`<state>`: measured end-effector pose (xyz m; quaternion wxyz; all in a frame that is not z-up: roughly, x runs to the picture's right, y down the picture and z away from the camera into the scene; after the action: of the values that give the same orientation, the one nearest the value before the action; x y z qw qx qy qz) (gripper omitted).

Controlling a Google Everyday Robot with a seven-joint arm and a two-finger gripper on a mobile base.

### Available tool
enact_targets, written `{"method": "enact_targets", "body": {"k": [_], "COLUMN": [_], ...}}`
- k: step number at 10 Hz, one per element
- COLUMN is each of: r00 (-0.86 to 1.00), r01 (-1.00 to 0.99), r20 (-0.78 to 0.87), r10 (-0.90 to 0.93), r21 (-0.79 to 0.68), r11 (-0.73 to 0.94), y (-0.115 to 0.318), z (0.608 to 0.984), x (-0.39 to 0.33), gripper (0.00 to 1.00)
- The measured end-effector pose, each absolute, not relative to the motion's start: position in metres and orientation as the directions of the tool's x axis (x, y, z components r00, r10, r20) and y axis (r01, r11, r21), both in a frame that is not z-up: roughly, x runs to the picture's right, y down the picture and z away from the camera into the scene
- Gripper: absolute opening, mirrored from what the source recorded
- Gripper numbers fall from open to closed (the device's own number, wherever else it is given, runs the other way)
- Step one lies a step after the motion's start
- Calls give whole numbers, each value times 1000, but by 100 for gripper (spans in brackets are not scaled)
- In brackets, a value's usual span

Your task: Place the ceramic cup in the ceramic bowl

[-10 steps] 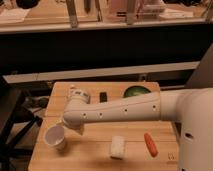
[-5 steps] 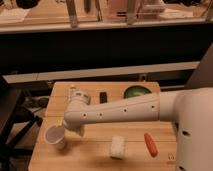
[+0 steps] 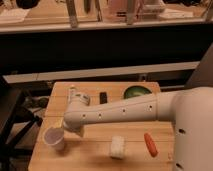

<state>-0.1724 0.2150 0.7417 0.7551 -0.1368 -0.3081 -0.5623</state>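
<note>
The ceramic cup point(image 3: 53, 138) stands upright near the wooden table's point(image 3: 90, 161) left edge. The gripper point(image 3: 60, 125) hangs just beside its rim, jaws spread wide, holding nothing. The ceramic bowl point(image 3: 137, 92) sits back right, well apart.

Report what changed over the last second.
The gripper sank slightly. The gripper stays by the upper right rim of the small white ceramic cup; the round green glazed ceramic bowl, flat white rectangular block and orange stick-shaped object lie where they were.
</note>
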Motion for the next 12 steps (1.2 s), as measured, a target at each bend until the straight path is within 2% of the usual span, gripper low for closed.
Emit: {"method": "enact_targets", "body": {"k": [12], "r00": [54], "r01": [957], "r20": [632], "r10": [-773], "r21": [187], "r11": [220], "y": [234], "z": [750], "x": [-174], "gripper": [80]}}
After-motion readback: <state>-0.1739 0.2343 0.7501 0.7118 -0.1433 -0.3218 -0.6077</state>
